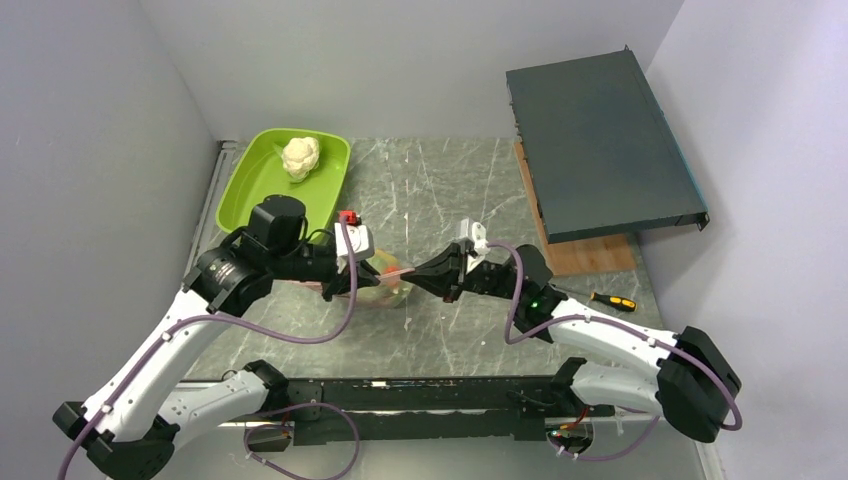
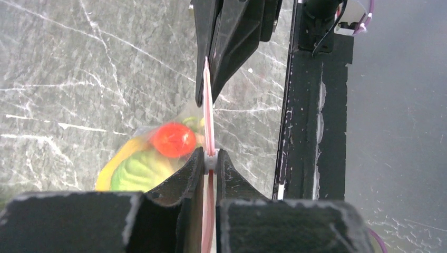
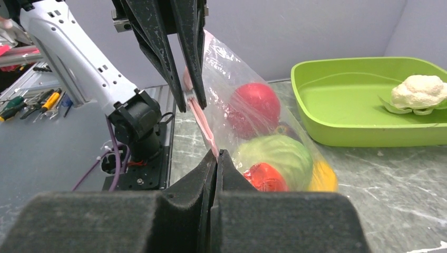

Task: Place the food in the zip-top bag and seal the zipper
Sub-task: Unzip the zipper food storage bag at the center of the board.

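Observation:
The clear zip-top bag (image 3: 274, 132) hangs between my two grippers above the table, with the food inside: a red ball (image 3: 255, 108), a green piece (image 3: 274, 155), a small red one (image 3: 266, 176) and a yellow one (image 3: 324, 176). Its pink zipper (image 2: 207, 105) runs taut from one gripper to the other. My left gripper (image 2: 210, 158) is shut on the zipper, a small white piece on the strip pinched between its tips. My right gripper (image 3: 217, 156) is shut on the strip's other end. In the top view the left gripper (image 1: 368, 268) and right gripper (image 1: 418, 272) face each other.
A lime-green tray (image 1: 250, 185) at the back left holds a white cauliflower toy (image 1: 300, 157). A dark flat box (image 1: 600, 140) lies on a wooden board at the back right. A screwdriver (image 1: 610, 300) lies just behind my right arm.

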Available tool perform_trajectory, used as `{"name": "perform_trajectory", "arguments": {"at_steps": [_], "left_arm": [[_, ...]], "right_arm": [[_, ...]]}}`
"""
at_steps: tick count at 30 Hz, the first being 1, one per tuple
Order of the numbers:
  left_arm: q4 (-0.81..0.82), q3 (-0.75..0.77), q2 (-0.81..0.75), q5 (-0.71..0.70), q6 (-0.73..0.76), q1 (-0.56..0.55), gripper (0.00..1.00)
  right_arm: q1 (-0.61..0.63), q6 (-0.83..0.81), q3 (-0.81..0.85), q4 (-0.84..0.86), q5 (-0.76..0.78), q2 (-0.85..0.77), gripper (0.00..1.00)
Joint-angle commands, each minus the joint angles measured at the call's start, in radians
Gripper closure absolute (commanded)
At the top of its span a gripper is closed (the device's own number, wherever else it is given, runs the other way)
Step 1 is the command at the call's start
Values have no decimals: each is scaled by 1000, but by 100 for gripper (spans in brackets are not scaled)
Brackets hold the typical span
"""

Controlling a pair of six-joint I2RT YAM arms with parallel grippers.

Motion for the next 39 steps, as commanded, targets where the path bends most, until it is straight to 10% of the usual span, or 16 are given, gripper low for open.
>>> {"name": "perform_trajectory", "arguments": {"at_steps": [1, 19, 30, 39], "left_arm": [[-136, 22, -53, -63, 29, 2, 100], [-189, -36, -184, -173, -12, 1, 100], [-246, -31, -254, -347, -32, 2, 100], [-223, -42, -262, -341, -43, 1, 100]], "right_arm": [[-25, -58, -21, 74, 80, -61, 100], [-33, -164, -74, -64, 118, -170, 100], [-60, -115, -165, -198, 595, -396, 100], [-63, -126, -142, -377, 545, -484, 100]]}}
